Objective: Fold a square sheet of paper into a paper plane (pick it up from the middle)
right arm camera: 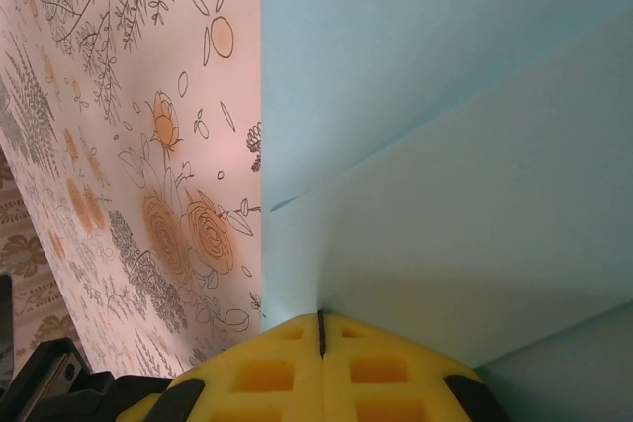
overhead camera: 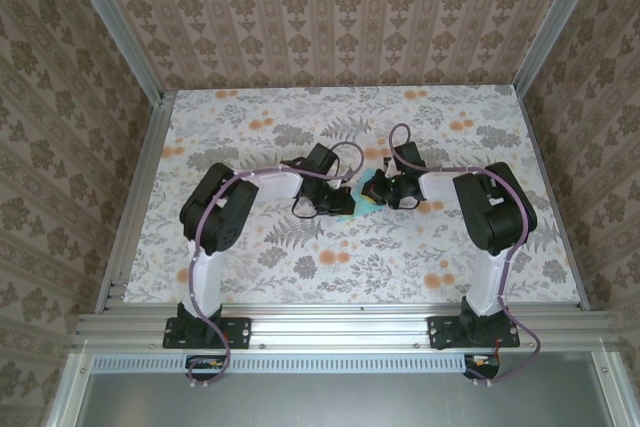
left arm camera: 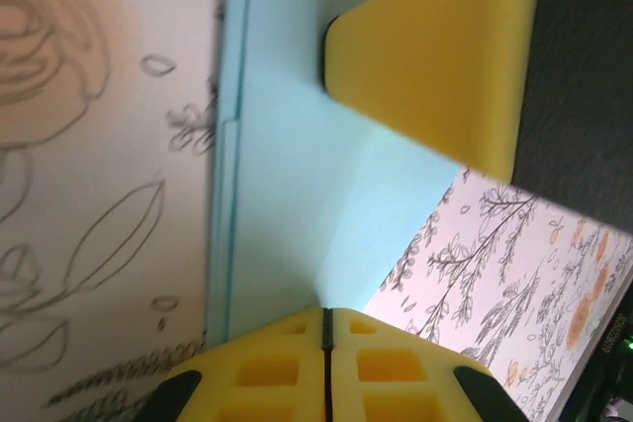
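Observation:
The square sheet of paper [overhead camera: 347, 212] is turquoise and partly folded. It lies mid-table on the floral tabletop [overhead camera: 400, 267], mostly hidden under the two wrists. In the left wrist view the paper [left arm camera: 287, 185] has a crease running into the seam of my left gripper [left arm camera: 324, 315], whose yellow pads are shut on it. A yellow finger [left arm camera: 435, 56] of the other gripper presses on the sheet's far side. In the right wrist view a raised flap of paper [right arm camera: 465, 224] meets my right gripper [right arm camera: 320, 318], shut on it. From above, left gripper [overhead camera: 343, 199] and right gripper [overhead camera: 375, 187] nearly touch. A paper plane is out of view.
Aluminium rails [overhead camera: 330, 325] border the table at the front and sides, and patterned walls [overhead camera: 330, 17] close it in. Bare floral tabletop lies in front of and behind the grippers.

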Controlling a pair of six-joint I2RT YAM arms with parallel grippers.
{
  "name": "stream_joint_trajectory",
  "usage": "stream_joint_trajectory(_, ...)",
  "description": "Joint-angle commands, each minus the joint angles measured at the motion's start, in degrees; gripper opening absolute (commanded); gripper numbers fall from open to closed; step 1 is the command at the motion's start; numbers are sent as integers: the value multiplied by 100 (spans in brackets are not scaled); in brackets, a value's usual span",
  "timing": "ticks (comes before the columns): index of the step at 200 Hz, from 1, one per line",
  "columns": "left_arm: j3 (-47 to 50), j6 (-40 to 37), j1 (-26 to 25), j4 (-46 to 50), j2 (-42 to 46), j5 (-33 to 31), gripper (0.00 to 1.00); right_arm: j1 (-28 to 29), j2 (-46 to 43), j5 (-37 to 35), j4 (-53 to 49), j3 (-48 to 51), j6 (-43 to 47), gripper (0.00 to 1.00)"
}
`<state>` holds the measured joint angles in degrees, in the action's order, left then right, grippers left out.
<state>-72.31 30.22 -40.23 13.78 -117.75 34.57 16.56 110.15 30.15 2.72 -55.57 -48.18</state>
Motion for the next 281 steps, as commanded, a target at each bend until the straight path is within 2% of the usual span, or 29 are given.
stream_joint_trajectory(1, 513, -152, 175, 458, 138, -236, 7, -69, 507, -1204, -1043, 196, 53, 4)
stream_joint_trajectory(42, 1141, -42, 331, 80, 276, 7, 3, -72, 524, -1268, -1164, 157, 90, 4)
stream_joint_trajectory(115, 1745, -365, 566, 582, 799, -589, 1, -68, 529, -1403, -1411, 61, 195, 4)
stream_joint_trajectory(152, 1488, -485, 569, 721, 1122, -422, 1, -69, 552, -1380, -1423, 23, 196, 4)
stream_joint_trajectory(192, 1036, -26, 402, -89, 1336, -94, 4, -73, 553, -1341, -1395, 2, 180, 4)
stream_joint_trajectory(232, 334, 94, 12, -175, 728, -299, 7, -71, 586, -1258, -1353, -24, 170, 4)
stream_joint_trajectory(281, -200, 89, -38, 60, 82, -630, 5, -73, 587, -1243, -1341, -18, 185, 4)
